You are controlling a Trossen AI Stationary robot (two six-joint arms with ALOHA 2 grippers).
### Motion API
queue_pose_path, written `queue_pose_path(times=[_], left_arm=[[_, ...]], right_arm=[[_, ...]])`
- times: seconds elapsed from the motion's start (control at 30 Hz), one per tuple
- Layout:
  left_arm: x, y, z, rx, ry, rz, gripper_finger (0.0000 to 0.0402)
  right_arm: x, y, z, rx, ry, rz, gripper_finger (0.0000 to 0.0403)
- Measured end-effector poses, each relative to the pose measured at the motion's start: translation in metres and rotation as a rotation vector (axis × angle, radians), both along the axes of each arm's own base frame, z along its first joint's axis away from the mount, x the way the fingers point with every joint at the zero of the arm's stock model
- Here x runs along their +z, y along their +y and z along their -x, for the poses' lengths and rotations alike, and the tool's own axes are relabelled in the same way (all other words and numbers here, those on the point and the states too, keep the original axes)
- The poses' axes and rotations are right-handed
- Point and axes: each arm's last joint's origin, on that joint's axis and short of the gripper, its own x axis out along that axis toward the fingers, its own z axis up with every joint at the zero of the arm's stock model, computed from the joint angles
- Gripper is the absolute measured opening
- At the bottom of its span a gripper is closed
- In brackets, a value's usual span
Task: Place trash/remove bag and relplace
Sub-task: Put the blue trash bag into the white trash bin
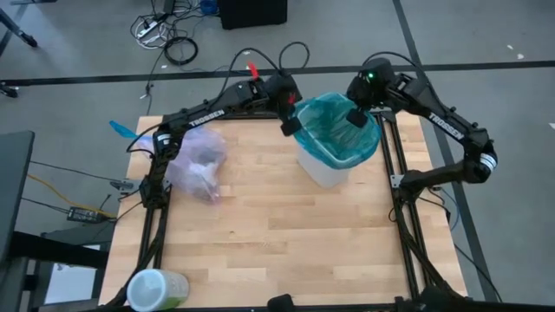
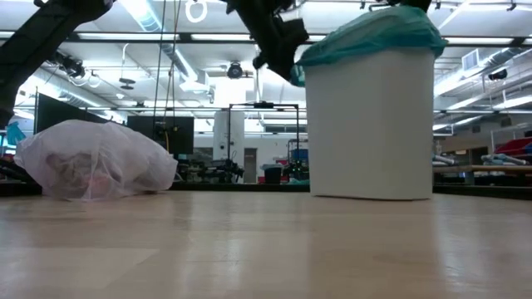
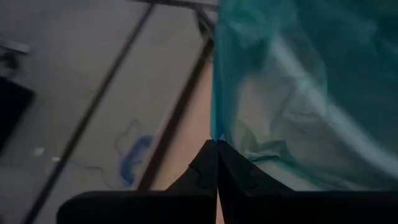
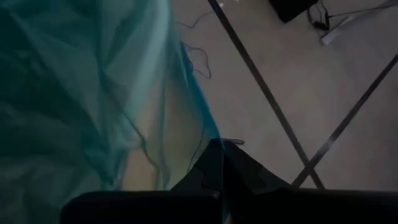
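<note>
Grippers, left [image 1: 287, 127] and right [image 1: 355, 119], pinch shut on the teal liner [image 1: 336, 130] rim; uneven pulling may tear it or tip the bin [image 2: 371, 124].

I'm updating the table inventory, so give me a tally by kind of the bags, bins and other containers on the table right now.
Plastic bags: 2, the teal bag lining the bin and the filled pale pink bag lying on the table.
Bins: 1, the white bin.
Other containers: 1, the pale green-and-white container standing upright at the table's edge.
Total: 4
</note>
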Motion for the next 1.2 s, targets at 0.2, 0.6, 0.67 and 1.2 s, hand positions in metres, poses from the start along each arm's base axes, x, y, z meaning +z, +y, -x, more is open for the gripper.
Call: queue_pose_path(times=[0.2,0.6,0.67,1.2], left_arm=[[-0.033,-0.001,-0.006,-0.022,0.049,0.063,0.0004],[-0.039,-0.006,-0.012,-0.010,0.002,0.073,0.0004],[-0.039,-0.008,-0.013,-0.014,0.001,0.073,0.0004],[-0.038,-0.011,-0.016,-0.149,-0.017,0.093,0.0017]], right_arm=[[0.006,0.004,0.016,0.012,-0.037,-0.029,0.0000],[0.000,0.001,0.036,-0.015,-0.132,-0.241,0.0000],[0.000,-0.001,0.039,0.007,-0.169,-0.278,0.0000],[0.000,-0.018,0.069,-0.002,-0.391,-0.425,0.0080]])
